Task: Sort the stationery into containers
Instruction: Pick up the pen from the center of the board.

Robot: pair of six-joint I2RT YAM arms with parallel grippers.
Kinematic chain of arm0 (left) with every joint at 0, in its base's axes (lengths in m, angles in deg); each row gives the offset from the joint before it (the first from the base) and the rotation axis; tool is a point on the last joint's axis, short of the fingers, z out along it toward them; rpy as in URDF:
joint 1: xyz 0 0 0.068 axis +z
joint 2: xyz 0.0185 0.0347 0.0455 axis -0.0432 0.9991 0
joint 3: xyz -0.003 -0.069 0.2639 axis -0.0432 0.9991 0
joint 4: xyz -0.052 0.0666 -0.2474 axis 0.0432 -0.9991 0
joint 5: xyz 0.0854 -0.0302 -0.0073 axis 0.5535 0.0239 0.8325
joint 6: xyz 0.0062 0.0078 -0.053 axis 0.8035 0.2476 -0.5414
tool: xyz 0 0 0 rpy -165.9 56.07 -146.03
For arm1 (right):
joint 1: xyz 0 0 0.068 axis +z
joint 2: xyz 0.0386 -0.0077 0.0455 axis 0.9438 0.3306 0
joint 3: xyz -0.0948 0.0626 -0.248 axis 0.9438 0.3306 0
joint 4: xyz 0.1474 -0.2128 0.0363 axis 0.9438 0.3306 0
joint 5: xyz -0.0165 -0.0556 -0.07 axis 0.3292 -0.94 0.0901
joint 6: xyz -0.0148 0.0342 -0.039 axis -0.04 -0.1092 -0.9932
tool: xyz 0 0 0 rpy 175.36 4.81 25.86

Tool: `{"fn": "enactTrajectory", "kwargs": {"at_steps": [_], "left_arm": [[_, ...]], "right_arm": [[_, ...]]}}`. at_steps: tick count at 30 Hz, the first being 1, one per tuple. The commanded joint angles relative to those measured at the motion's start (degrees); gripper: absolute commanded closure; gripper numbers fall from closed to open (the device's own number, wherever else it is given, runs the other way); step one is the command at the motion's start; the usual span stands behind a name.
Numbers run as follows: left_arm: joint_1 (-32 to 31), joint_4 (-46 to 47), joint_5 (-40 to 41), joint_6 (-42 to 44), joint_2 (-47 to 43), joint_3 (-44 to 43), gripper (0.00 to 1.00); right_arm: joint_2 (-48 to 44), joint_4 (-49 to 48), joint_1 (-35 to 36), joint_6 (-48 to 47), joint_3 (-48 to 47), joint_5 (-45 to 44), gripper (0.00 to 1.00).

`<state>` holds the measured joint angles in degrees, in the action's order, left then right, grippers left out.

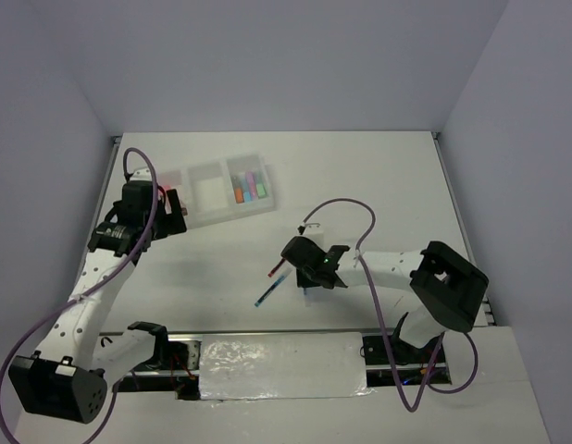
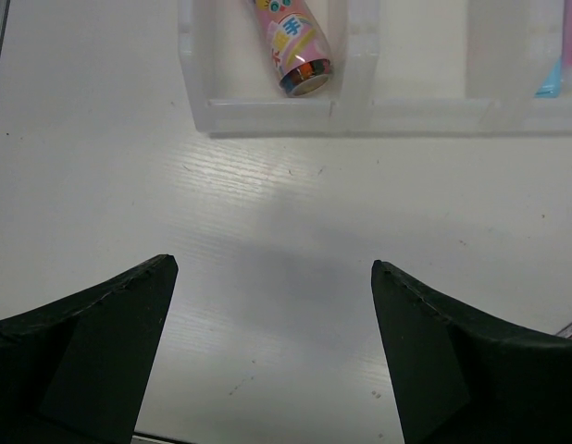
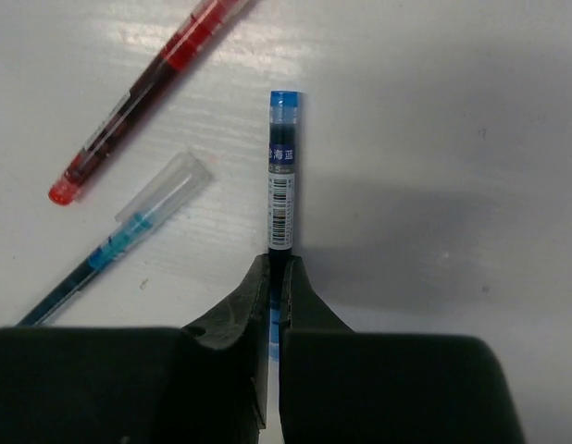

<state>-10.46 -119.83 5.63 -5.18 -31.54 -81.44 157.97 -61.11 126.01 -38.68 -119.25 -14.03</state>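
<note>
So, right gripper [image 3: 278, 273] first: its jaws are pinched down narrow on the middle of the dark pen [image 3: 282, 166], the one with the blue tip and a barcode label. The pen sticks straight out ahead of the fingers. I honestly can't tell if it's off the table [image 1: 379, 185] yet or just clamped where it lies.

Just beside it on the left of the wrist view is the blue pen [image 3: 119, 245] with its clear cap, and past that the red pen [image 3: 147, 92]. Both are loose on the table and neither touches the gripped one.

Over by the white tray [image 1: 205, 218], the left gripper [image 2: 274, 277] hangs spread wide with nothing in it, just short of the tray's near wall.

Progress-wise, I'd call it over halfway. The highlighters [image 1: 251, 185] sit bunched in the right-hand compartment, and the pink tube [image 2: 295, 46] lies in the left end one. The middle compartment looks bare from above. What's left is the three pens, all well apart from the tray, so this grab looks like the start of pen one, with the other two to follow.
</note>
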Motion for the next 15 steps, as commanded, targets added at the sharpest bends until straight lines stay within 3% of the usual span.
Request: {"fn": "enactTrajectory", "kwargs": {"at_steps": [1, 3, 5, 8, 11, 15], "left_arm": [[-0.27, 2.38, -1.12, 0.92, -1.79, -0.63, 0.01], [-0.36, 2.73, -1.56, 0.84, -2.49, -0.46, 0.01], [-0.27, 2.9, -1.74, 0.75, -3.11, -0.28, 0.01], [-0.27, 3.34, -1.39, 0.75, -3.81, -0.11, 0.01], [-0.27, 2.73, 1.06, 0.05, -3.91, -0.37, 0.01], [0.08, 2.2, 4.48, -0.74, -4.26, -0.28, 0.01]], "right_arm": [[-2.11, 7.33, 2.61, 2.82, -2.75, -5.18, 1.0], [-4.76, 7.34, 3.4, 1.07, -4.87, -6.26, 1.0], [-6.18, 1.4, 3.49, -7.08, -8.47, -3.64, 1.0], [-0.93, -4.42, 2.79, -19.13, -17.33, 0.76, 1.0], [10.05, -2.7, 1.39, -25.91, -32.08, 4.71, 1.0], [28.3, 4.07, 0.59, -31.53, -59.63, 4.47, 1.0]]}}
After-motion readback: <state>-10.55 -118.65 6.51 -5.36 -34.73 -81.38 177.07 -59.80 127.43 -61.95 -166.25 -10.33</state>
